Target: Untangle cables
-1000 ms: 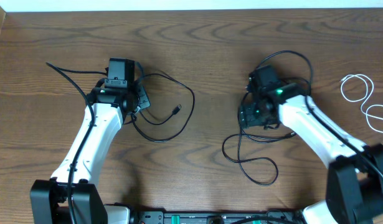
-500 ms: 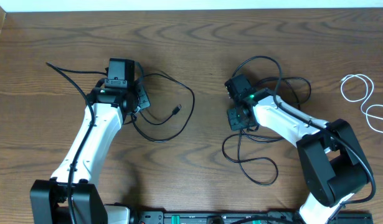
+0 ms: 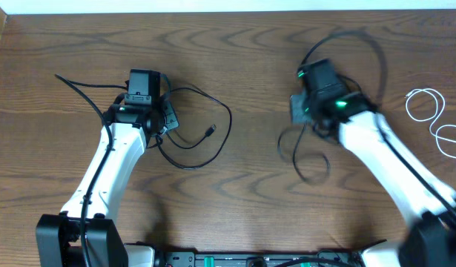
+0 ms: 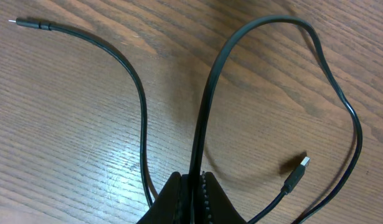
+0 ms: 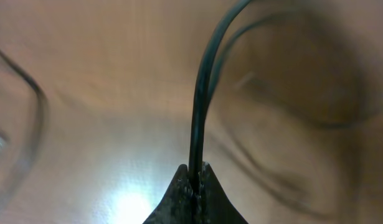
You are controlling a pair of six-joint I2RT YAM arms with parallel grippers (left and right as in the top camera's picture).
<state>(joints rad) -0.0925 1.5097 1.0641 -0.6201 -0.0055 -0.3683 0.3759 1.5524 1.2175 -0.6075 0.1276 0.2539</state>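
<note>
Hands closed on separate cables, likely to carry the right one away.
The left hand (image 4: 194,180) pinches one black cable (image 4: 205,106) above the table (image 3: 235,44), its plug (image 4: 297,174) free nearby. The right hand (image 5: 196,171) clamps a second black cable (image 5: 200,93), loops motion-blurred. A white cable (image 3: 424,90) lies farthest from the left hand, obstructing nothing.

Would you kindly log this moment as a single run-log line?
left jaws shut on left black cable | right jaws shut on right black cable, overhead view blurred | white cable apart at right, untouched
</note>
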